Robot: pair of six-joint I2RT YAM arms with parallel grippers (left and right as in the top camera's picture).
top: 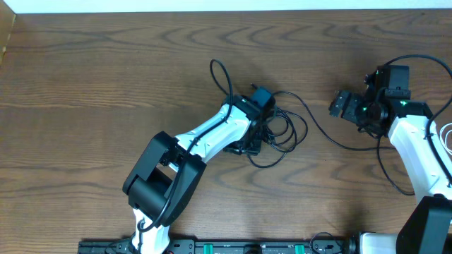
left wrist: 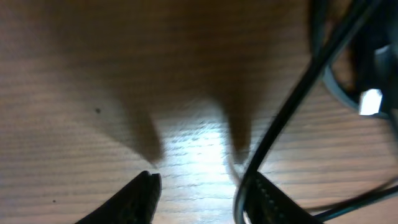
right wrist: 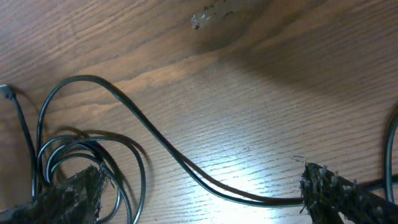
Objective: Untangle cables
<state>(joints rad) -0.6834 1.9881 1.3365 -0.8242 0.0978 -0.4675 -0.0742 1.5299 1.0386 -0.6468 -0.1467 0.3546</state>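
Starting at the left of the wooden table (top: 85,85), the left arm reaches in from the near edge toward the middle. The left gripper (top: 256,141) is down on the knot of the black cable (top: 281,135). That coil sits near the centre, with one loop trailing off toward the far side. In the blurred left wrist view its jaws stand partly apart with bare wood between them. A strand runs along the inner face of one finger (left wrist: 264,199); it looks as if it is only touching, not pinched, though the blur makes that hard to be sure of. From the coil a single run of the cable sweeps right and passes under the right gripper (right wrist: 202,177). Those jaws are wide apart, straddling the strand and holding nothing. At the far right edge a thin pale line may be the white cable (top: 445,139); too little of it shows to tell. The step in hand seems to be picking a strand out of the coil. Next, the left jaws would need to close on one loop only, and the right to grip the run so the loops can be drawn apart.
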